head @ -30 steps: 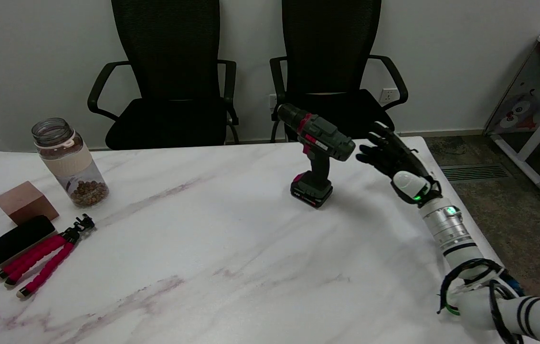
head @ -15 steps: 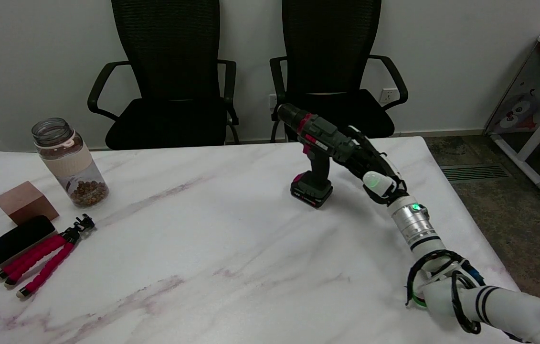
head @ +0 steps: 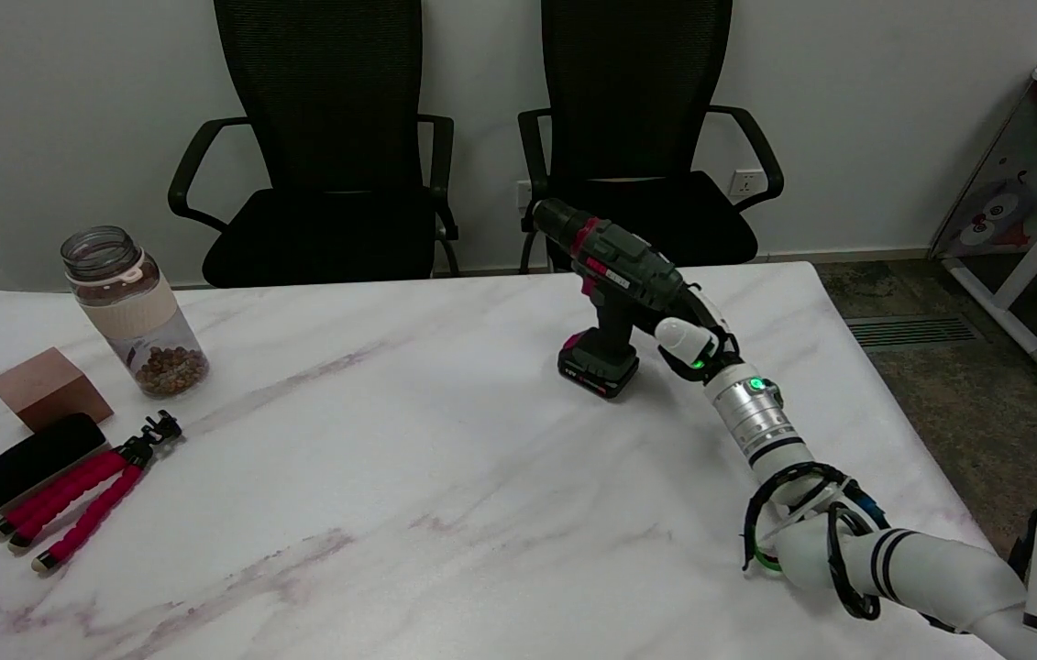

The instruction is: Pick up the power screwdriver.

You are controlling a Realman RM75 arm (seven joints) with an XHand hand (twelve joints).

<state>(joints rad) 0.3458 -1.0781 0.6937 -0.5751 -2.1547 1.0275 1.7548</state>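
- Marble-patterned white table (head: 390, 477) carries everything; two black chairs (head: 335, 137) stand behind its far edge against a pale wall.
- At the left side, well apart from the work, stands a lidless glass jar (head: 133, 312) with a beige band and brown bits at its bottom.
- Just beside the jar, nearer the left edge, sits a brown block (head: 49, 387); a black case (head: 37, 458) lies in front of it, touching or nearly touching it.
- A small tripod (head: 87, 500) with pink legs lies flat next to the case, its black head pointing toward the jar.
- Between these things and the drill the tabletop is bare marble, so nothing lies in the arm's way.
- The drill (head: 614, 266), dark green and black with red trim, stands upright on its battery base toward the table's far right, chuck pointing up and left toward the chairs.
- The right arm (head: 848, 541) reaches in from the lower right, low over the table, its silver wrist section angled up and left with green lights lit.
- The right hand (head: 685, 325) is at the rear of the drill, behind the body and beside the grip, touching or almost touching it.
- Its fingers are mostly hidden behind the drill, so I cannot tell whether they have closed around the handle or remain loose.
- The drill's base rests flat on the table.
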